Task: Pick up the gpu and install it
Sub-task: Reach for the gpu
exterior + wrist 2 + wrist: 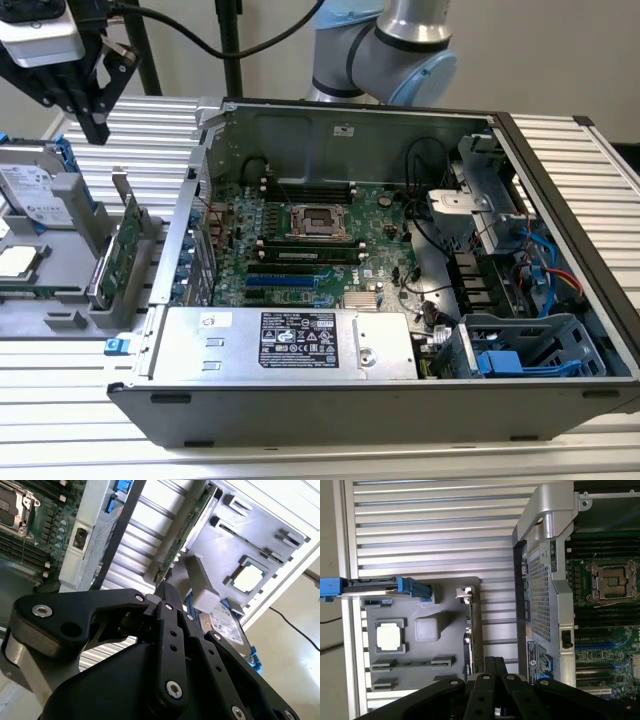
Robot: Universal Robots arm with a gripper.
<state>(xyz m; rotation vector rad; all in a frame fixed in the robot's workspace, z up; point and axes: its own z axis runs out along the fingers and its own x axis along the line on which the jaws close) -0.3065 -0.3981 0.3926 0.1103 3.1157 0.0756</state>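
The gpu (122,250) is a green card standing on edge in a grey holder (75,322), to the exterior view's left of the open computer case (330,405). Both wrist views show it edge-on, as the gpu (181,536) and the gpu (468,632), with its silver bracket (464,593) at one end. My black gripper (97,128) hangs high above the holder, apart from the card, with nothing in it. Its fingers meet at the gripper (165,589) tip, and the gripper (495,662) looks shut.
Inside the case lies the green motherboard (300,240) with blue slots (280,283) and an empty processor socket (318,221). A silver power supply (285,342) runs along the near side. A hard drive (35,195) and a processor chip (18,262) share the holder.
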